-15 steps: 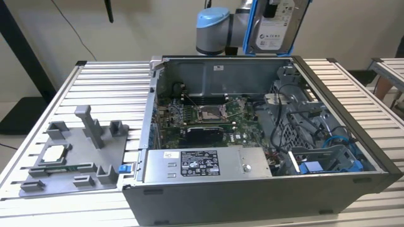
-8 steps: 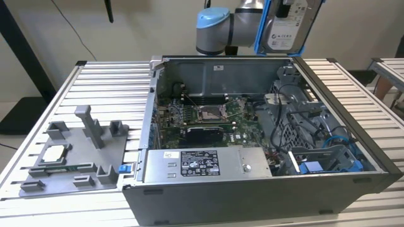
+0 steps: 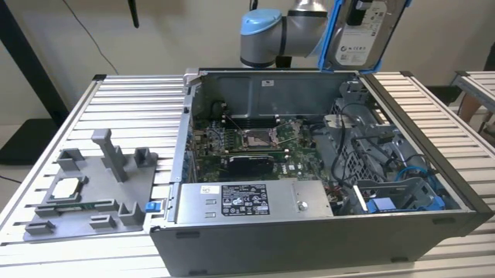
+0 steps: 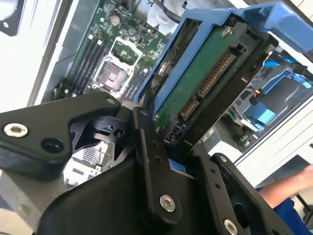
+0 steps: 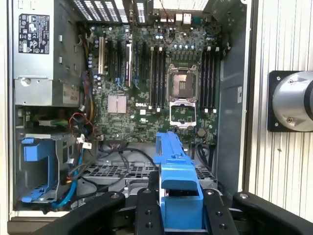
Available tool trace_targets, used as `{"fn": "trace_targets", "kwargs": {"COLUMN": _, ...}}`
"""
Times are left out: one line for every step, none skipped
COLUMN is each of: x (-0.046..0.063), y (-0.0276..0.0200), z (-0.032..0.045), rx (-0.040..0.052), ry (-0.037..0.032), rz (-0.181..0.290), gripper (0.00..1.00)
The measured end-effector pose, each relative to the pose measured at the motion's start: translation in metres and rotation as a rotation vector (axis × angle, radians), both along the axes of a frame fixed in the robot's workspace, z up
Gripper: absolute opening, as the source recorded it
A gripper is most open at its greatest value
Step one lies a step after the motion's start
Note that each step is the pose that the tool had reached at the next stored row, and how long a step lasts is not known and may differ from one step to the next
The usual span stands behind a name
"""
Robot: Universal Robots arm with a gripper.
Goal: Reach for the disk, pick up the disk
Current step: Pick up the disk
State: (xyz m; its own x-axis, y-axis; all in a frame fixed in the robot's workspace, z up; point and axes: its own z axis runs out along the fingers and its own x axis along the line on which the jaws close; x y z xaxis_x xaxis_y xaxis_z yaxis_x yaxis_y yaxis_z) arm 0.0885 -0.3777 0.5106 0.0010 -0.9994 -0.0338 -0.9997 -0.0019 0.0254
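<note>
The disk [image 3: 357, 40] hangs high above the back right corner of the open computer case [image 3: 309, 243], tilted nearly upright. Its white label faces the exterior camera and a bright blue carrier frame runs round its edges. In the second wrist view the disk [image 4: 205, 83] shows its green circuit board and connector, with the gripper [image 4: 178, 152] shut on it from both sides. In the first wrist view the blue carrier of the disk [image 5: 176, 181] sits edge-on between the black fingers [image 5: 146, 213] of the gripper [image 5: 180, 213], above the motherboard [image 5: 146, 83].
The case holds a grey power supply box [image 3: 247, 200], cables and an empty blue drive bay [image 5: 36, 169]. A grey fixture [image 3: 93, 191] with a small square chip lies on the slatted table [image 3: 116, 98] at the exterior view's left. A person's hand [image 4: 288, 188] shows beside the case.
</note>
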Motion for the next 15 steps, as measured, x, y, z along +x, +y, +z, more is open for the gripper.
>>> {"fn": "trace_targets", "kwargs": {"x": 0.0, "y": -0.0036, "z": 0.0, "rx": 0.0001, "ry": 0.0, "rz": 0.0, "gripper": 0.0}}
{"fn": "trace_targets", "kwargs": {"x": 0.0, "y": -0.0074, "z": 0.0, "rx": 0.0001, "ry": 0.0, "rz": 0.0, "gripper": 0.0}}
{"fn": "trace_targets", "kwargs": {"x": 0.0, "y": -0.011, "z": 0.0, "rx": 0.0001, "ry": -0.0001, "rz": 0.0, "gripper": 0.0}}
{"fn": "trace_targets", "kwargs": {"x": 0.0, "y": -0.0146, "z": 0.0, "rx": 0.0, "ry": 0.0, "rz": 0.0, "gripper": 0.0}}
{"fn": "trace_targets", "kwargs": {"x": 0.0, "y": -0.0183, "z": 0.0, "rx": -0.0001, "ry": 0.0, "rz": 0.0, "gripper": 0.0}}
{"fn": "trace_targets", "kwargs": {"x": 0.0, "y": -0.0218, "z": 0.0, "rx": 0.0001, "ry": 0.0, "rz": 0.0, "gripper": 0.0}}
{"fn": "trace_targets", "kwargs": {"x": 0.0, "y": -0.0255, "z": -0.0001, "rx": 0.0001, "ry": 0.0, "rz": 0.0, "gripper": 0.0}}
{"fn": "trace_targets", "kwargs": {"x": 0.0, "y": -0.0292, "z": 0.0, "rx": 0.0, "ry": 0.0, "rz": 0.0, "gripper": 0.0}}
{"fn": "trace_targets", "kwargs": {"x": 0.0, "y": -0.0328, "z": 0.0, "rx": 0.0, "ry": 0.0, "rz": 0.0, "gripper": 0.0}}
{"fn": "trace_targets", "kwargs": {"x": 0.0, "y": -0.0366, "z": 0.0, "rx": 0.0001, "ry": 0.0, "rz": 0.0, "gripper": 0.0}}
{"fn": "trace_targets", "kwargs": {"x": 0.0, "y": -0.0401, "z": 0.0, "rx": 0.0, "ry": 0.0, "rz": 0.0, "gripper": 0.0}}
{"fn": "trace_targets", "kwargs": {"x": 0.0, "y": -0.0436, "z": 0.0, "rx": 0.0, "ry": 0.0, "rz": -0.001, "gripper": 0.0}}
{"fn": "trace_targets", "kwargs": {"x": 0.001, "y": -0.0474, "z": -0.0001, "rx": 0.0002, "ry": -0.0001, "rz": 0.0, "gripper": 0.0}}
{"fn": "trace_targets", "kwargs": {"x": 0.001, "y": -0.051, "z": 0.0, "rx": 0.0, "ry": 0.0, "rz": 0.0, "gripper": 0.0}}
{"fn": "trace_targets", "kwargs": {"x": 0.001, "y": -0.0546, "z": 0.0, "rx": 0.0, "ry": 0.0, "rz": -0.001, "gripper": 0.0}}
